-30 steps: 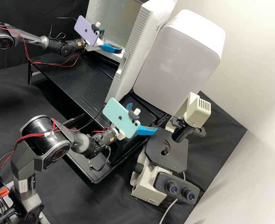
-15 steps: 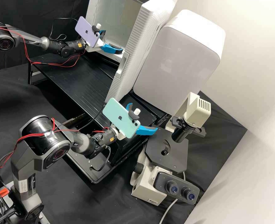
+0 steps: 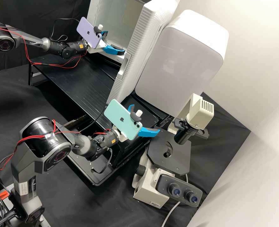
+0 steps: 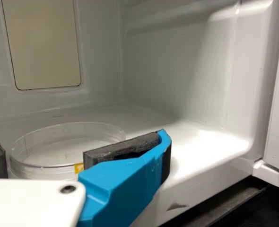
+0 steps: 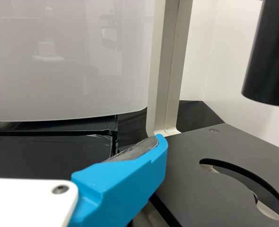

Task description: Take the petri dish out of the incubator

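- nearest us, the right gripper [image 3: 150,131] hung by the microscope stage [image 3: 169,154]; it was open.
- farther in, the left gripper [image 3: 115,49] stood spread around the petri dish [image 4: 49,151], which lay flat on the incubator [image 4: 187,71] floor, so we judged this arm the nearer.

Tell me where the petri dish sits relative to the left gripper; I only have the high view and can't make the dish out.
Observer: In the left wrist view the clear petri dish lies flat on the incubator floor, between the open fingers of the left gripper.
Operator: Report whether the pads touch it.
Observer: One dark pad sits right at the dish's rim; I cannot tell whether it makes contact.
Operator: Check the dish's contents.
Observer: It looks empty, with a small yellow tag at its near edge.
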Robot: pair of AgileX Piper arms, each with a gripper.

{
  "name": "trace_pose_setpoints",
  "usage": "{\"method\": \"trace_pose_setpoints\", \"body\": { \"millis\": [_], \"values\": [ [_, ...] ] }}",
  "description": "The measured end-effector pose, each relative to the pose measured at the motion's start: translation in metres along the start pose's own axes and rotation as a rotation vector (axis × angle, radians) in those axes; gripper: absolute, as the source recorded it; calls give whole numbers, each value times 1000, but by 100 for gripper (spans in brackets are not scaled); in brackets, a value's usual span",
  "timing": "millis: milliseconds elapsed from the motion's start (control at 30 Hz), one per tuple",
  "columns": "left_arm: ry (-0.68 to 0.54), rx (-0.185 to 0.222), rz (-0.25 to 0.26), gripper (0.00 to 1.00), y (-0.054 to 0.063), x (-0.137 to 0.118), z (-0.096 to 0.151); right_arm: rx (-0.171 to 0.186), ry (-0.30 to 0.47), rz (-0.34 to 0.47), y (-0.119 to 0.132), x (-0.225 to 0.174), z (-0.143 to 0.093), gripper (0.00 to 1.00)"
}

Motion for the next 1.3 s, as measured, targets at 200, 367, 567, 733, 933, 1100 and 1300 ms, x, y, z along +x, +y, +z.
{"method": "trace_pose_setpoints", "body": {
  "millis": [200,367,567,733,933,1100,1300],
  "values": [
    [0,0,0,0,0,0,0,0,0,0,0,0,0,100],
    [0,0,0,0,0,0,0,0,0,0,0,0,0,100],
    [0,0,0,0,0,0,0,0,0,0,0,0,0,100],
    [0,-2,4,0,0,2,0,0,0,0,0,0,0,100],
    [-1,-3,7,0,2,2,0,0,0,0,0,0,0,100],
    [-1,-3,5,0,2,2,1,0,0,0,0,0,0,100],
    [-1,-3,5,0,2,2,1,0,0,0,0,0,0,100]
  ]
}}
